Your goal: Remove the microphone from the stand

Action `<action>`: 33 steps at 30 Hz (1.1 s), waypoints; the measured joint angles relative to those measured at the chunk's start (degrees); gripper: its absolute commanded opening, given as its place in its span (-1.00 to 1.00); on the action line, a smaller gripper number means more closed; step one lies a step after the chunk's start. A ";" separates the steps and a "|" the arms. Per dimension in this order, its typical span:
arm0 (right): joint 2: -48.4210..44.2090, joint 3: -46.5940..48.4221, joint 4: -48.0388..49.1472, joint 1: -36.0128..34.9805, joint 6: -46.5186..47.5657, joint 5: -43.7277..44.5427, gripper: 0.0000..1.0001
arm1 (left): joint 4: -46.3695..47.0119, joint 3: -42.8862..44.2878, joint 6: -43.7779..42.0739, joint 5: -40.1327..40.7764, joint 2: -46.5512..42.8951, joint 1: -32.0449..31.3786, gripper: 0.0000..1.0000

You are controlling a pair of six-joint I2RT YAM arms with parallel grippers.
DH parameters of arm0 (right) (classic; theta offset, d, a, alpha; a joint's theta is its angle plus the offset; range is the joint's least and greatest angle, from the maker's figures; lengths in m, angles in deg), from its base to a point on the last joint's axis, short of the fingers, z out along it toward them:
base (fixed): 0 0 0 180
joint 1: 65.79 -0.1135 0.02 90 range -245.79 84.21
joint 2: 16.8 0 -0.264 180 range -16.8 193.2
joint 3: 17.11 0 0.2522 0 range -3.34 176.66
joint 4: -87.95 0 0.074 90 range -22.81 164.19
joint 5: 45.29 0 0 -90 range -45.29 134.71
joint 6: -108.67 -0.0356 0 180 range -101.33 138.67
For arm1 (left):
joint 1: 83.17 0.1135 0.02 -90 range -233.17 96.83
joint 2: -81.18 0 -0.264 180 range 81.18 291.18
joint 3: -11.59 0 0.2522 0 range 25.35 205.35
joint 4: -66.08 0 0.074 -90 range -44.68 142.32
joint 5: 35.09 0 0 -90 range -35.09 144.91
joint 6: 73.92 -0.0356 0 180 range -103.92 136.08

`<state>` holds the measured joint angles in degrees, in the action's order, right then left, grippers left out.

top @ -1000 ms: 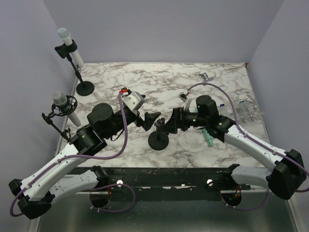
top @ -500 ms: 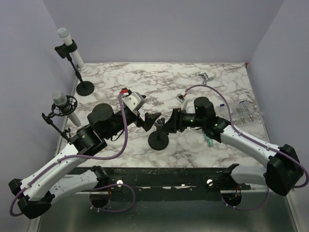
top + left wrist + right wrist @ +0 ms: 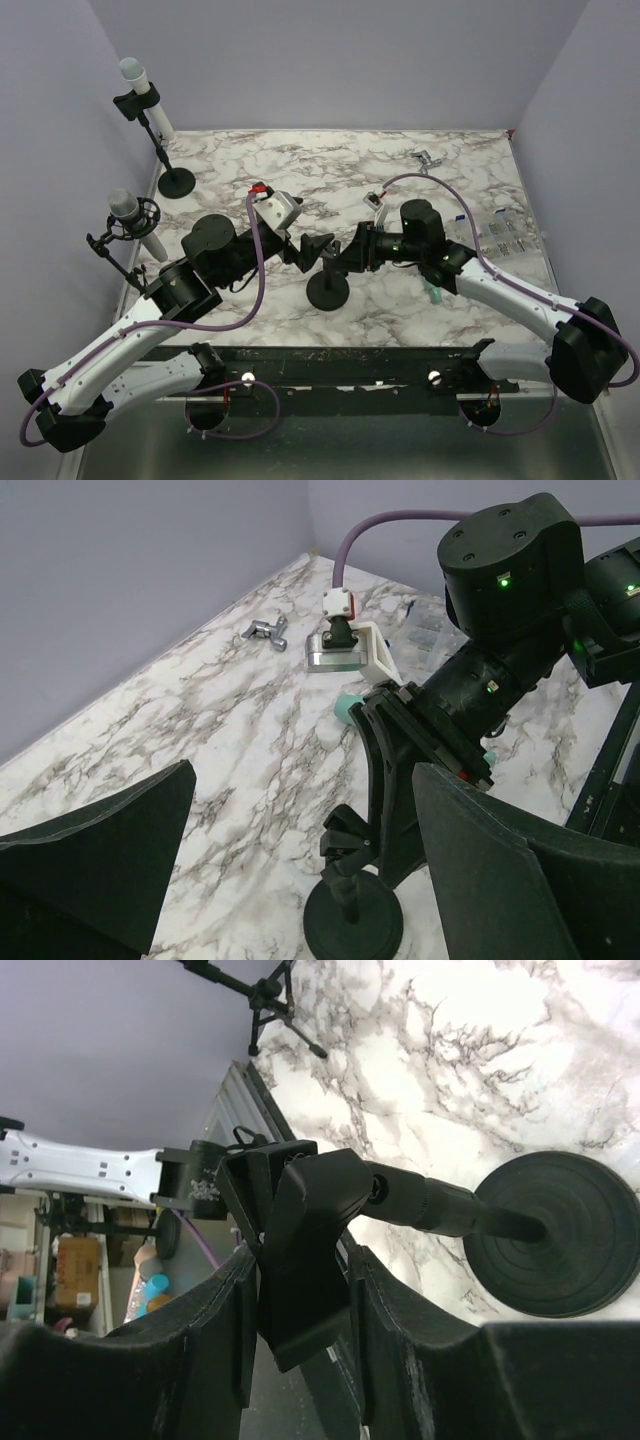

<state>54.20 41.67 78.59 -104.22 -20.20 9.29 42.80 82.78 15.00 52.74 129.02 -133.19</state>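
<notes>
A small black stand with a round base [image 3: 327, 291] [image 3: 555, 1235] [image 3: 355, 925] rises mid-table; its clip [image 3: 310, 1250] [image 3: 350, 842] holds no microphone. My right gripper [image 3: 336, 262] [image 3: 300, 1270] is shut on that clip, a pad pressing each side. My left gripper [image 3: 312, 248] [image 3: 300, 780] hangs open just left of the stand, with nothing between its fingers. Two white microphones with grey heads are at the far left. One microphone [image 3: 134, 74] is clipped on a round-based stand [image 3: 177, 182]. The other microphone [image 3: 124, 207] sits in a shock mount on a tripod.
A teal object [image 3: 432, 290] [image 3: 322, 712] lies under the right forearm. A small metal piece [image 3: 428, 158] [image 3: 266, 632] lies at the back right, and clear packets [image 3: 505, 235] near the right edge. Purple walls close in the table on three sides.
My right gripper has slid left onto the centre stand's clip, and its jaws have closed from wide open onto it. The left arm has not moved.
</notes>
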 measured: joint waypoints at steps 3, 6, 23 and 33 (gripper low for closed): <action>0.00 0.92 -0.31 -0.24 0.02 2.51 -0.98 | -0.02 0.00 0.00 0.02 0.00 -0.07 0.87; 0.26 2.84 -1.11 -0.24 0.22 5.55 -0.99 | 0.00 0.00 -0.02 0.11 0.00 -0.26 0.86; 14.64 20.20 -1.55 9.40 4.26 11.56 -0.99 | 0.00 0.00 -0.87 0.48 -0.04 -1.25 0.86; 23.85 28.13 1.68 13.81 4.00 12.13 -0.99 | -0.02 0.00 -0.94 0.50 0.02 -2.27 0.86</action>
<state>78.04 69.80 80.27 -90.41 -16.20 21.42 42.78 82.78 14.06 53.24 129.04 -135.46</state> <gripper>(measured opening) 0.026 0.929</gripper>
